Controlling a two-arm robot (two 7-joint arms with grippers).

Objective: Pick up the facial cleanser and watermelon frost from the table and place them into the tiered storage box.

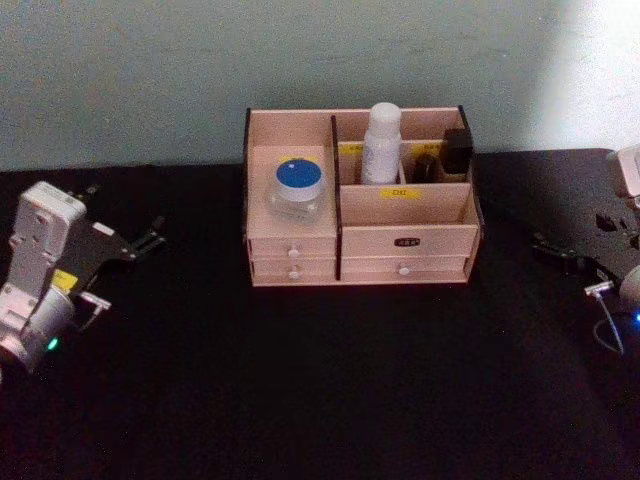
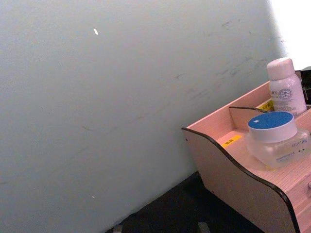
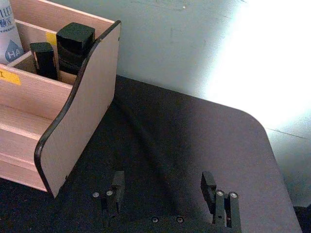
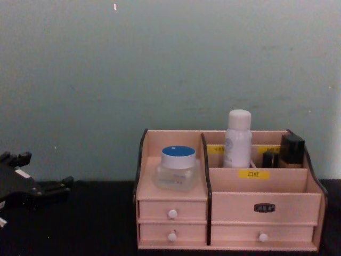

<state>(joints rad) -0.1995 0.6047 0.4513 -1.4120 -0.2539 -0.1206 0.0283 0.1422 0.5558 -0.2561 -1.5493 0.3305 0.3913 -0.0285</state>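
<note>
Standing at the centre of the black table (image 1: 320, 400), against the pale wall (image 4: 106, 80): tiered storage box (image 1: 405, 205), drawers with white knobs (image 1: 294, 253) facing the robot. Resting upright on the box's left shelf above the two small drawers, at about 9 o'clock from the box's middle: watermelon frost (image 1: 297, 189), blue lid up. Standing upright in a rear compartment, at about 12 o'clock: facial cleanser (image 1: 381, 143), with two dark bottles (image 1: 456, 151) just beside it toward 2 o'clock. Parked well apart from the box at 9 o'clock: left gripper (image 1: 152, 239), holding nothing; its fingers wide open. Parked at 3 o'clock, also well clear of the box: right gripper (image 3: 163, 194), fingers (image 3: 116, 187) spread wide, nothing between them, hovering low over the tabletop.
</note>
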